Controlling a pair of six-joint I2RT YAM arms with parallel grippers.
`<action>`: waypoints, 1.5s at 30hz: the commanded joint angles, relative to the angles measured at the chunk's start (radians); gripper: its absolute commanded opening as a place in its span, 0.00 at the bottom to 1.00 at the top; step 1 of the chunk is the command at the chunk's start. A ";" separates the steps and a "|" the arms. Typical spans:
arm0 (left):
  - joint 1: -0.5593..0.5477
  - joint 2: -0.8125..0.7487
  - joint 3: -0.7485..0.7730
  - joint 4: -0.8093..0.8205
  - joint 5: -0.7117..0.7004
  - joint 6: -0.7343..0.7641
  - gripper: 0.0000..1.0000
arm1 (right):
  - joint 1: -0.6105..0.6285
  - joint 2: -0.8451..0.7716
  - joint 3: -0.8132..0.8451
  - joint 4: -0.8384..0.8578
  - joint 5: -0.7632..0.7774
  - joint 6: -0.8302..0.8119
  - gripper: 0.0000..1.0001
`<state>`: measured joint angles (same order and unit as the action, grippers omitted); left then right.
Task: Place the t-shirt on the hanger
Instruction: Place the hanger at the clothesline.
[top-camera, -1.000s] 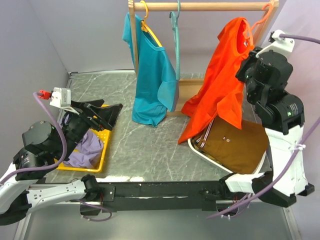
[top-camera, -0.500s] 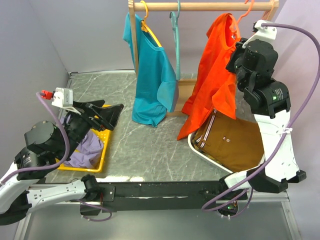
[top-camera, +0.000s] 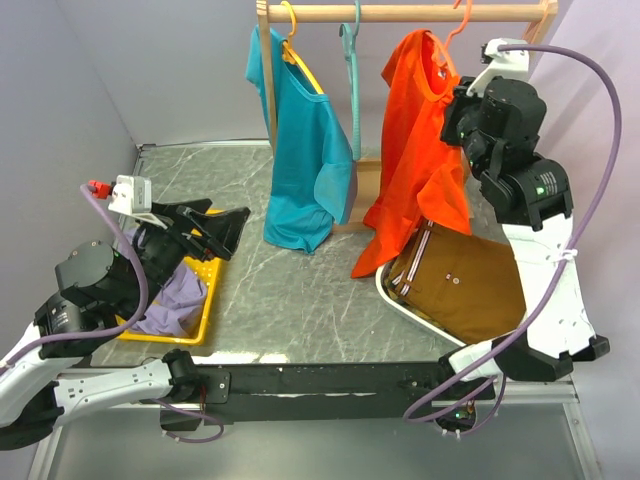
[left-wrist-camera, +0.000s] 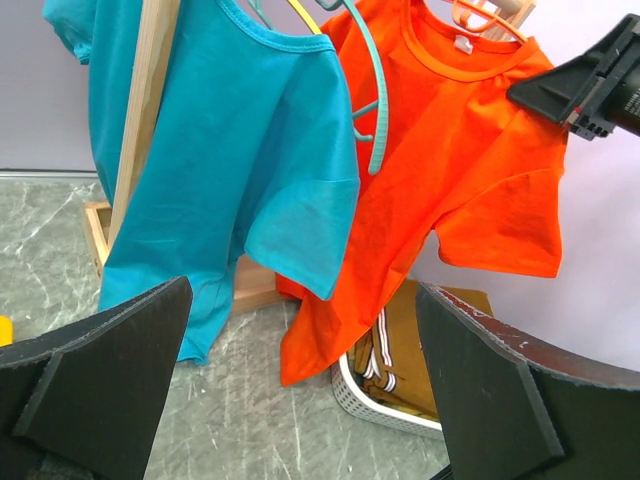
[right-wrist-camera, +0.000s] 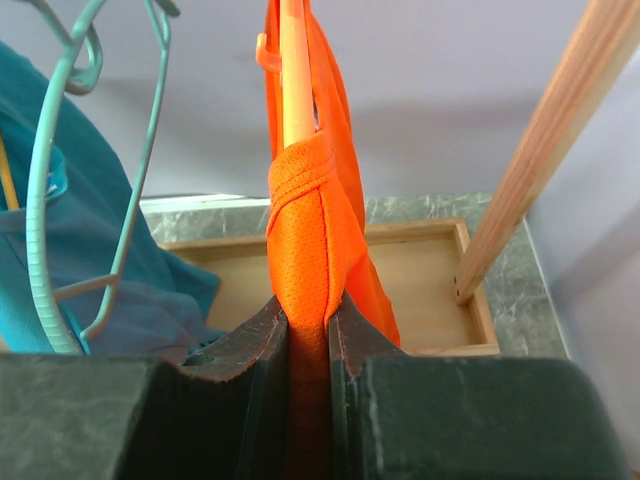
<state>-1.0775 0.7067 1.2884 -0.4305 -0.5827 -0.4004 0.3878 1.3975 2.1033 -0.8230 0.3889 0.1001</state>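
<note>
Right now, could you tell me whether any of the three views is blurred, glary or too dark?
Top external: evenly lit and sharp, no glare on the t-shirt. Left wrist: the t-shirt is crisp, but the open left gripper shows only as dark shapes. Right wrist: the right gripper, shut on the t-shirt, sits in shadow; the weave is sharp.

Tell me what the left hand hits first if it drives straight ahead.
Most likely the teal t-shirt, dead ahead of the open left hand. The orange t-shirt hangs just right of that line; depth is unclear.
</note>
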 joint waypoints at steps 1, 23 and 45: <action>-0.001 0.016 -0.006 0.044 -0.019 0.032 0.99 | -0.006 0.040 0.064 0.065 -0.033 -0.043 0.00; -0.001 0.034 -0.014 0.045 -0.039 0.025 0.99 | -0.007 0.195 0.159 0.122 -0.019 -0.091 0.00; -0.001 0.047 -0.055 0.050 -0.013 -0.017 0.99 | -0.007 0.103 0.037 0.085 -0.045 0.038 0.54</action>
<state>-1.0775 0.7486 1.2373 -0.4149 -0.6064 -0.3962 0.3878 1.5837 2.1605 -0.7658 0.3523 0.0811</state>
